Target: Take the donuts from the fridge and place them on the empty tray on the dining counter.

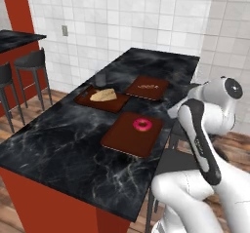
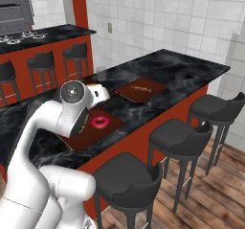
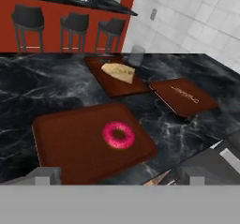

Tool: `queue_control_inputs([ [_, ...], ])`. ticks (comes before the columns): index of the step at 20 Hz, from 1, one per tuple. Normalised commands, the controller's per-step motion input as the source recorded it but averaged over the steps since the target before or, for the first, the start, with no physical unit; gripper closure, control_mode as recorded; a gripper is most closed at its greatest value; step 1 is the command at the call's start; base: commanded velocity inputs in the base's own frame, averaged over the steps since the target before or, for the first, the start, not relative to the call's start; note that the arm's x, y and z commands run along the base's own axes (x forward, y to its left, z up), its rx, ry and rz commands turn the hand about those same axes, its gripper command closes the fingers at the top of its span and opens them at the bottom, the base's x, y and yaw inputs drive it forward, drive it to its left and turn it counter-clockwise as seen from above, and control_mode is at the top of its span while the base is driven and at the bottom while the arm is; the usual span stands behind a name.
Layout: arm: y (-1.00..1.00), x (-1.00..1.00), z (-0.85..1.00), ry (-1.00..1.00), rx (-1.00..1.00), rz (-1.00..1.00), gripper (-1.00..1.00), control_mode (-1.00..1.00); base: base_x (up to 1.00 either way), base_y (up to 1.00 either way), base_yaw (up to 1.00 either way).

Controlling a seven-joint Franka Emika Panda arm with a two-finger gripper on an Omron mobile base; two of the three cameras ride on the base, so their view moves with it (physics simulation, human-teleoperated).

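1 pink donut [image 3: 118, 135] on tray [image 3: 65, 138], counter [image 3: 28, 92]; lies ahead of pincer [image 3: 115, 176], between its tips, apart. Pincer released, holding nothing.

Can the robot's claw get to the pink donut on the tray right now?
Probably yes. The red-pink frosted ring donut lies alone on the flat reddish-brown tray, nothing over it, and the claw sits just short of the tray's near edge.

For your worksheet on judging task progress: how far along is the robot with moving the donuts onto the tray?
About halfway. Done: the red-pink donut lies on the reddish-brown tray on the dining counter, beside the tray with a tan loaf. In hand: nothing shows between the fingertips of the end effector, which looks open. Left: the purple donut isn't on the tray, so it must be fetched.
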Motion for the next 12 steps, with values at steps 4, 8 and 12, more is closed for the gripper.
queue_control_inputs([
  [4, 0.0, -0.83, 0.11, -0.29, 0.0, -0.36, -1.0, -1.0, 0.0, 0.0, 0.0],
  [8, -0.01, -0.69, 0.34, -0.24, 0.01, -0.36, -1.0, -1.0, 0.0, 0.0, 0.0],
  [12, 0.0, -0.5, 0.38, -0.11, 0.0, -0.09, -1.0, -1.0, 0.0, 0.0, 0.0],
])
